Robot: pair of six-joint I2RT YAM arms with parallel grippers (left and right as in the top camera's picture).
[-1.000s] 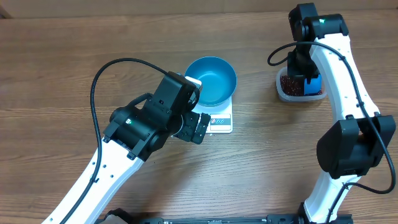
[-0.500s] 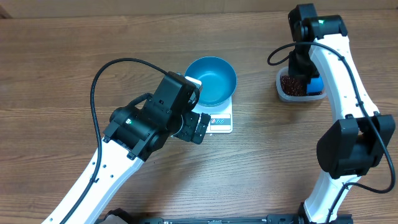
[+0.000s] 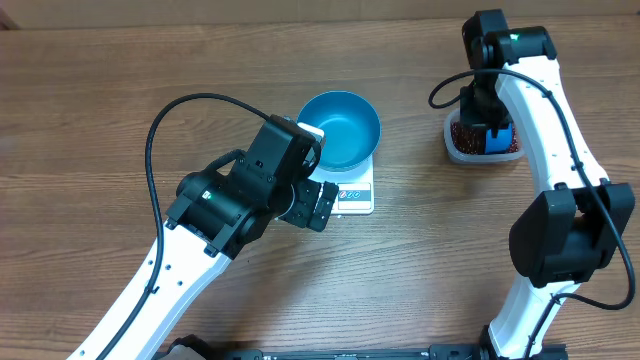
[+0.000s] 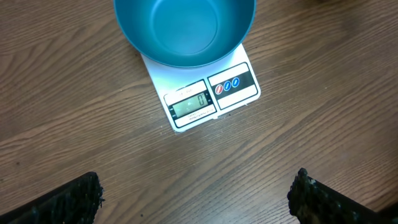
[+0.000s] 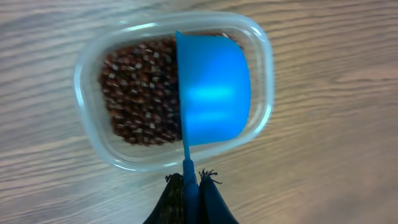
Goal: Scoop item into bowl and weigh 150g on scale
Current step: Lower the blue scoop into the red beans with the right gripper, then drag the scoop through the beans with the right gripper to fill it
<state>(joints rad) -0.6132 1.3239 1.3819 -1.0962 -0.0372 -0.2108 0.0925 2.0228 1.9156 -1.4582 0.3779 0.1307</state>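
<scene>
The bright blue bowl [image 3: 340,128] stands on the white scale [image 3: 352,194]; it looks bare inside [image 4: 186,28], and the scale's display [image 4: 191,104] faces my left wrist camera. My left gripper [image 3: 318,205] hovers open just in front of the scale, with only wood between its fingertips [image 4: 196,199]. The red-brown beans [image 5: 137,93] fill a clear tub [image 3: 483,142] at the right. My right gripper [image 5: 191,186] is shut on the handle of a small blue scoop [image 5: 214,93]. The scoop's cup is turned on its side over the right half of the tub.
The tub's rim [image 5: 87,106] rings the beans and the scoop. A black cable [image 3: 160,130] loops from the left arm over the table's left side. The right arm [image 3: 555,150] runs down the right side.
The right gripper has shifted slightly lower with the scoop. The left arm, bowl and scale have not moved.
</scene>
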